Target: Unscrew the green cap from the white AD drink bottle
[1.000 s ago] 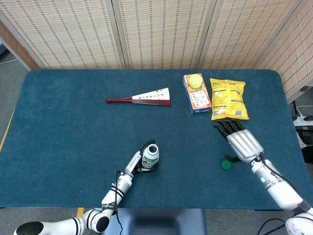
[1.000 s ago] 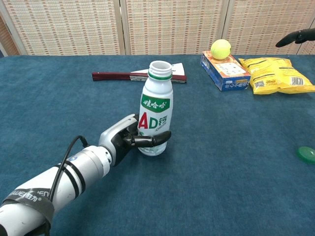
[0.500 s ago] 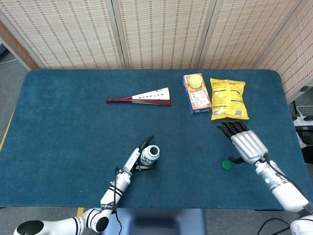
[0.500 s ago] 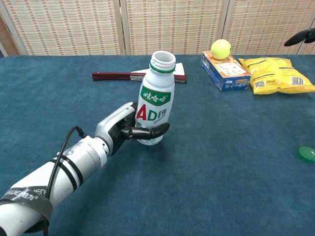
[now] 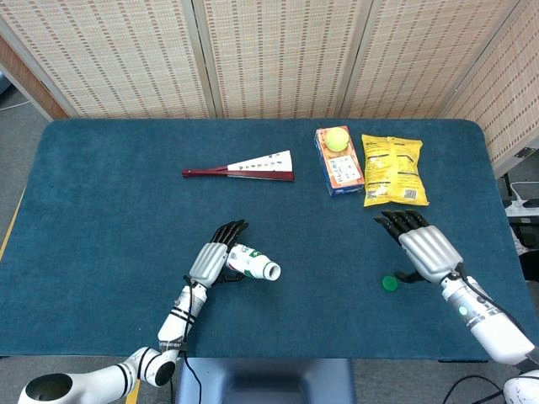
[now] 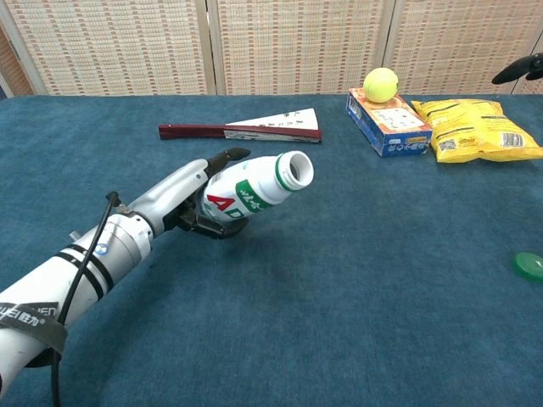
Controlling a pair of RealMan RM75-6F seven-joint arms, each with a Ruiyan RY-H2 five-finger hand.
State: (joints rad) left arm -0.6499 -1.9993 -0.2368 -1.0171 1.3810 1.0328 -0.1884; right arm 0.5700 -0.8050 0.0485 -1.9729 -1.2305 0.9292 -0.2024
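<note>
Bottle (image 6: 251,188) orientation is what has changed: upright in the left hand (image 6: 193,206) a second ago, the white AD drink bottle is now tipped on its side above the tabletop (image 5: 118,219), open mouth pointing toward the robot's right, with the fingers (image 6: 222,158) wrapped around its lower body. Off the bottle, the green cap (image 5: 389,284) lies on the tabletop as before, just beside the right hand (image 5: 425,251), which has shifted slightly and holds nothing, dark fingers (image 5: 399,220) extended and apart.
</note>
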